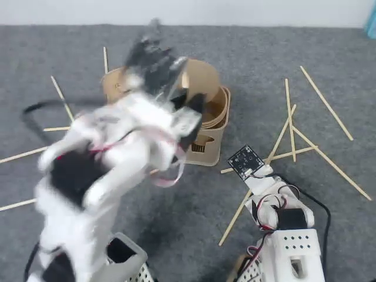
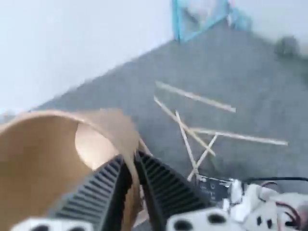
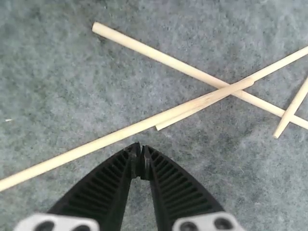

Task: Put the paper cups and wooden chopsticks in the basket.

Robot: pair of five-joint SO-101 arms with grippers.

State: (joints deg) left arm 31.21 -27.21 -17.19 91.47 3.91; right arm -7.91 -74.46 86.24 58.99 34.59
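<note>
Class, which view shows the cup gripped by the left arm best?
Left wrist view: the cup sits large, its wall between the fingers. High view: the arm partly hides it. Right wrist view faces chopsticks.

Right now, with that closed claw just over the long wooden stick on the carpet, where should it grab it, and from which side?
Best guess: the bare middle stretch of the long chopstick, straight from above, with the right gripper still to be opened across it. It lies flat on the carpet, and its far end crosses another chopstick, so that end looks awkward.
</note>
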